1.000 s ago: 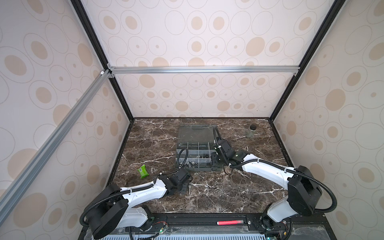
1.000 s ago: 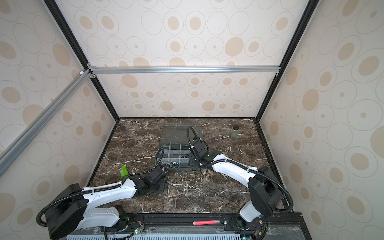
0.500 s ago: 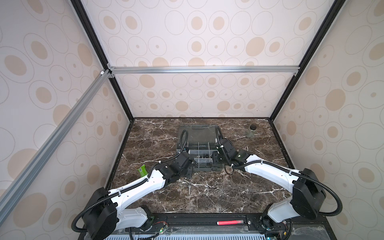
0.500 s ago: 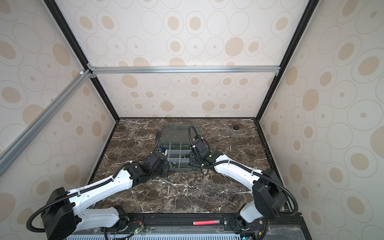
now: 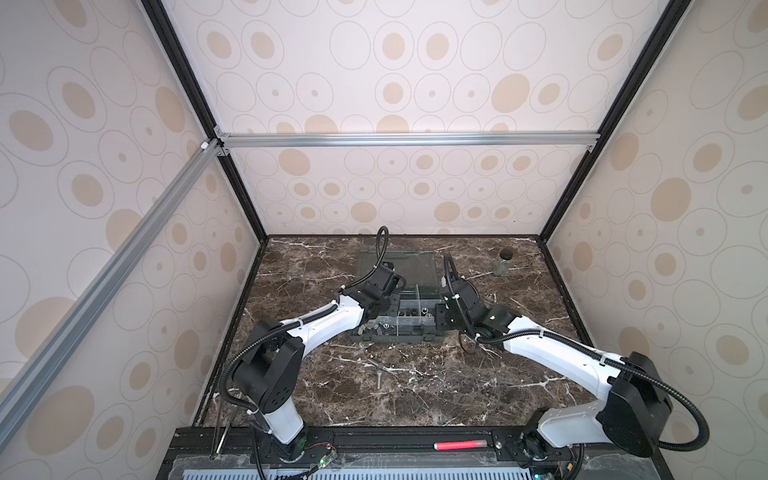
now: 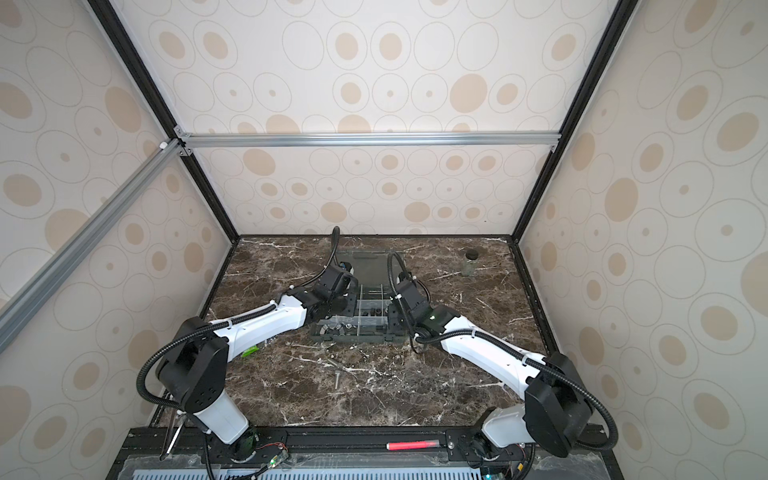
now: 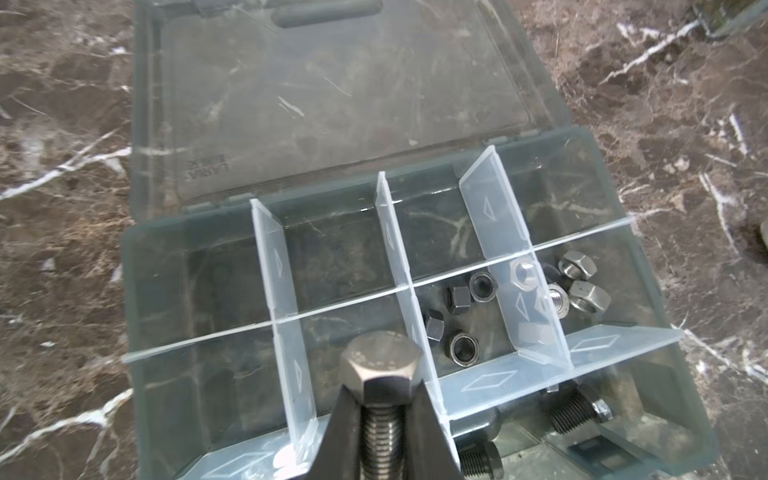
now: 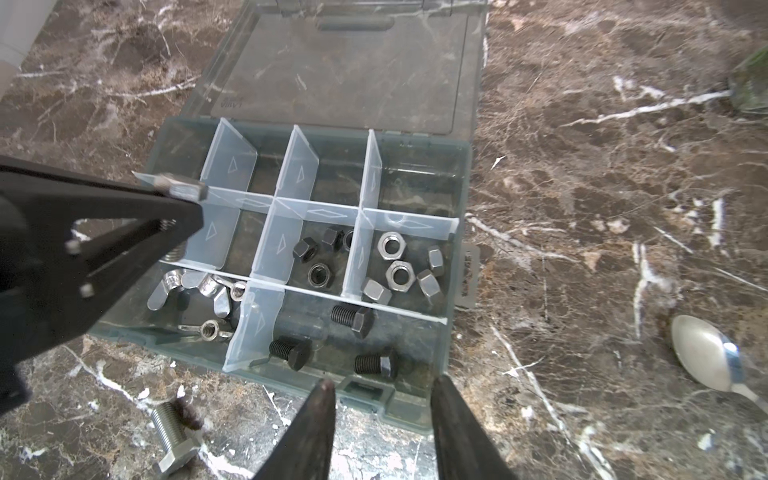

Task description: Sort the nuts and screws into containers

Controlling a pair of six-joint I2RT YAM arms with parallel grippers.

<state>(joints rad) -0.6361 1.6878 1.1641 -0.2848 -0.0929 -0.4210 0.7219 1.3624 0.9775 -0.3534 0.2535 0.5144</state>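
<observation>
My left gripper [image 7: 380, 401] is shut on a silver screw [image 7: 380, 361], gripping its threaded shaft with the hex head sticking out past the tips. It hangs over the left part of the grey organizer box [image 5: 395, 337], whose compartments are the containers and whose lid lies open. In the right wrist view the compartments hold black nuts [image 8: 318, 274], silver hex nuts [image 8: 399, 276], wing nuts [image 8: 208, 286] and black screws [image 8: 353, 320]. My right gripper [image 8: 384, 384] stands open at the box's near wall, holding nothing. A loose silver screw [image 8: 172, 432] lies on the marble in front of the box.
A small glass jar [image 5: 503, 264] with a black lid stands at the back right. A metal spoon [image 8: 706, 357] lies on the marble right of the box. A green object [image 6: 249, 352] shows under the left arm. The open lid [image 7: 332, 91] lies flat behind the box.
My left arm has swung from the front of the table up over the box, gripper shut throughout. The right arm has barely moved.
</observation>
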